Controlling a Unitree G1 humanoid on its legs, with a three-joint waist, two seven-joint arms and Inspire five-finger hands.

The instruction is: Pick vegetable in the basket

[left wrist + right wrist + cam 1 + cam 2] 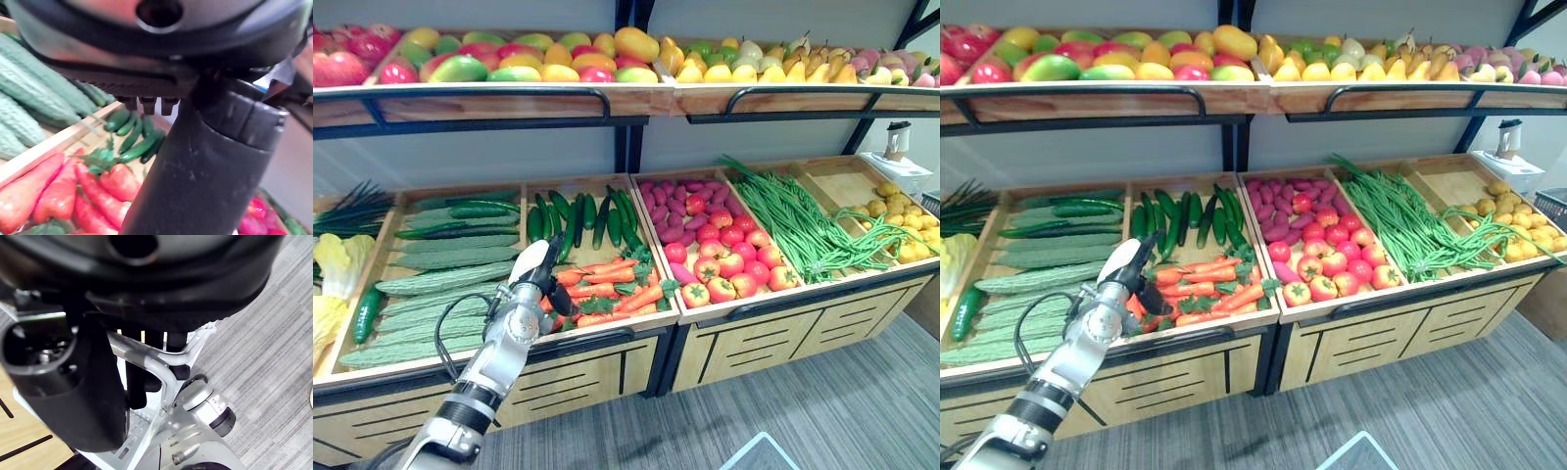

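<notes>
My left hand (pixel 534 276) hovers over the front left of the carrot bin, its fingers fairly straight and holding nothing. The orange carrots (pixel 607 289) with green tops lie just right of it; from the left wrist they show close past the thumb (pixel 205 171), carrots (pixel 63 191) below the fingers. My right hand (pixel 73 396) hangs low over the grey carpet with its fingers (pixel 137 384) curled round the handle (pixel 164 368) of a white wire basket. A corner of that basket (pixel 744 455) peeks in at the bottom edge of the left eye view.
The lower stand holds bitter gourds (pixel 440 279), cucumbers (pixel 578 215), tomatoes (pixel 729 264), green beans (pixel 803 225) and yellow fruit (pixel 901 220) in wooden bins. A fruit shelf (pixel 489 98) with a black rail overhangs the back. Leafy greens (pixel 337 264) lie far left.
</notes>
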